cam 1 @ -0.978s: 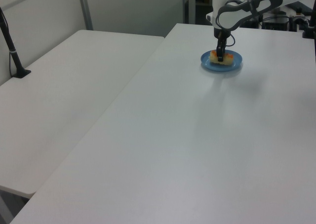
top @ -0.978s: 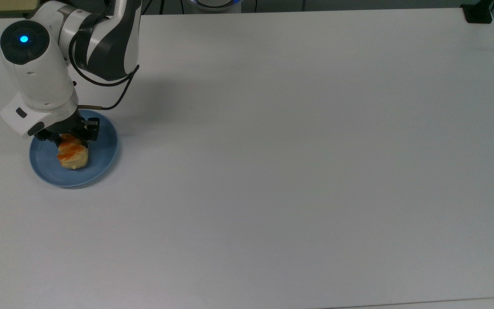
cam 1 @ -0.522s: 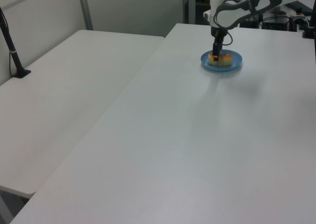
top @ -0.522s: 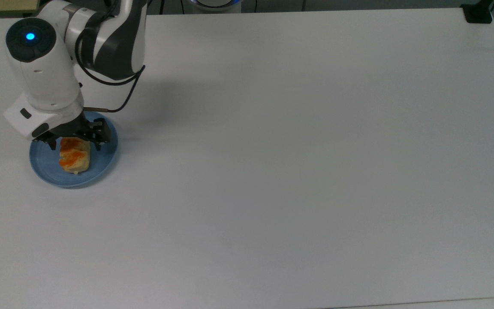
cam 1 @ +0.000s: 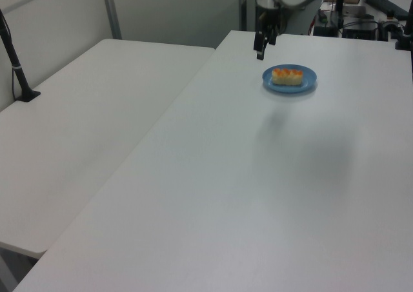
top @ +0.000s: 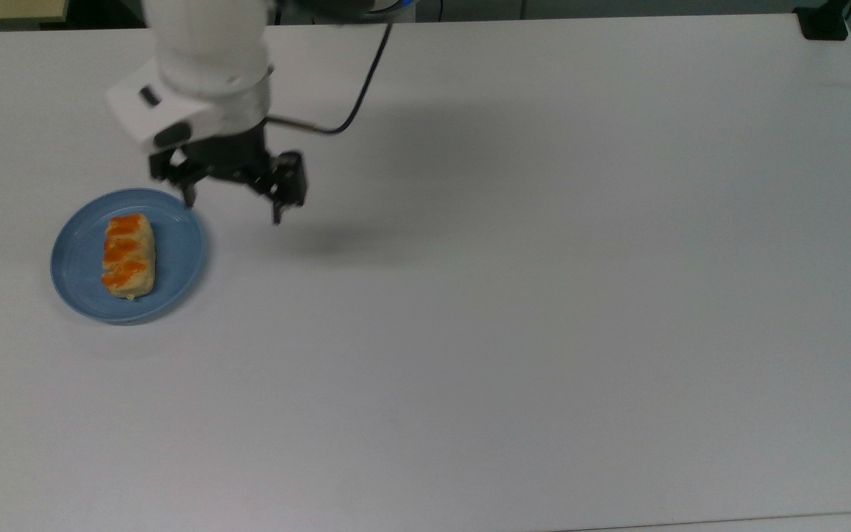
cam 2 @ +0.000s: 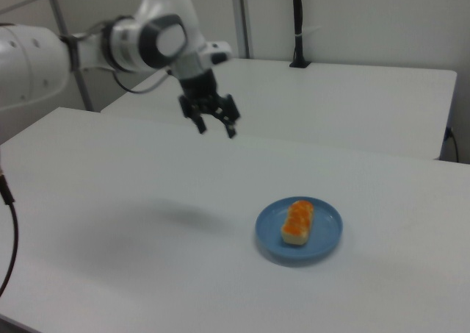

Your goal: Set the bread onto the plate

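Observation:
The bread (top: pixel 128 256), a pale-yellow roll with orange-brown twists, lies flat on the light-blue plate (top: pixel 178 255) near the top view's left edge. It shows on the plate in the left view (cam 1: pixel 288 77) and the right view (cam 2: pixel 297 222) too. My gripper (top: pixel 233 208) hangs open and empty above the table, up and to the right of the plate in the top view. It is well clear of the bread, with its fingers spread wide. The right view has the gripper (cam 2: pixel 215 128) high above the table, left of the plate (cam 2: pixel 327 234).
The white table (top: pixel 514 295) stretches wide to the top view's right. A second white table (cam 1: pixel 84 111) stands beside it in the left view. A black post base (top: pixel 823 24) sits at the top view's far right corner. The gripper's shadow (top: pixel 344 244) falls on the table.
The gripper let go of the bread, opened, and rose away to the top view's right. The bread now lies flat on the plate.

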